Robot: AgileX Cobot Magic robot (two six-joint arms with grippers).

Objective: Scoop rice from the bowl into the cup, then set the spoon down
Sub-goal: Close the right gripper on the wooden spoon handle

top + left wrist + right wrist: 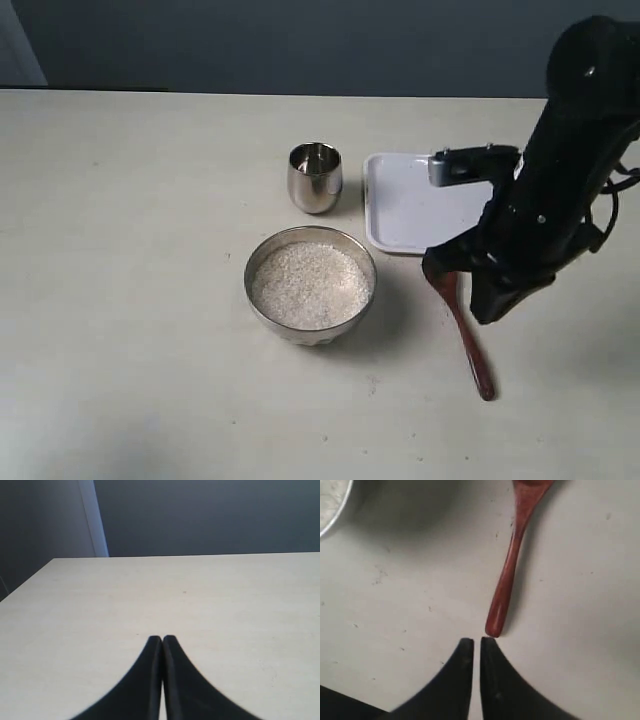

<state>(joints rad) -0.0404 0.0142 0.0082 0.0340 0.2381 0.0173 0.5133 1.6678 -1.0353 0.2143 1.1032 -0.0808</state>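
The steel bowl (306, 333) sits mid-table, filled with a heap of white rice (310, 285). Behind it stands the small steel cup (315, 178); I cannot tell what is inside it. The reddish-brown wooden spoon (468, 340) lies flat on the table to the right of the bowl, scoop end towards the tray. My right gripper (488, 312) hovers over the spoon. In the right wrist view its tips (473, 640) are shut with only a thin slit, holding nothing, just short of the end of the spoon's (507, 575) handle. My left gripper (162, 638) is shut over bare table.
A white rectangular tray (405, 205) lies at the back right, beside the cup and partly behind my right arm. The bowl's rim (331, 511) shows at a corner of the right wrist view. A dark wall runs behind the table.
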